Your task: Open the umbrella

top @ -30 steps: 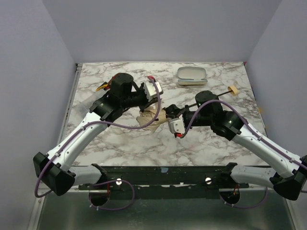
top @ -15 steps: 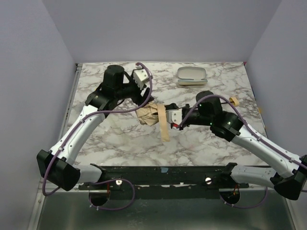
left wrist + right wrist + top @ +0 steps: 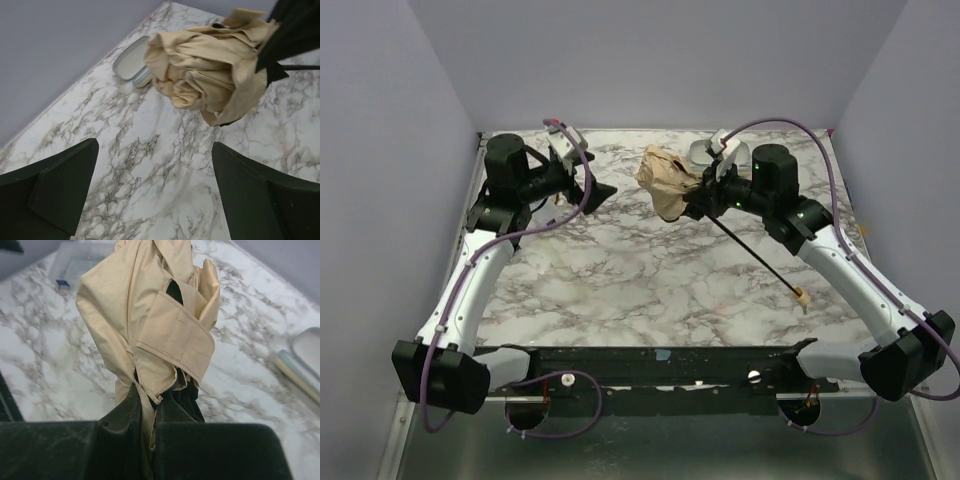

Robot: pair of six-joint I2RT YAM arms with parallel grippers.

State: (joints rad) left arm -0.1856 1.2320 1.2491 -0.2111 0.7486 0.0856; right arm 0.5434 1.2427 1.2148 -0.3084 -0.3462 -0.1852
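Top view showed the right hand (image 3: 700, 198) clamped on the umbrella (image 3: 666, 180), so the wide, empty left hand (image 3: 578, 172) would best take hold of its bunched canopy.

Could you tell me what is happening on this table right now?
The arms are working on opening an umbrella. The right gripper is shut on its bunched beige canopy near the far side of the table, and the shaft runs toward the near right. The canopy is not spread yet. The left gripper is open, off to the left, holding nothing.
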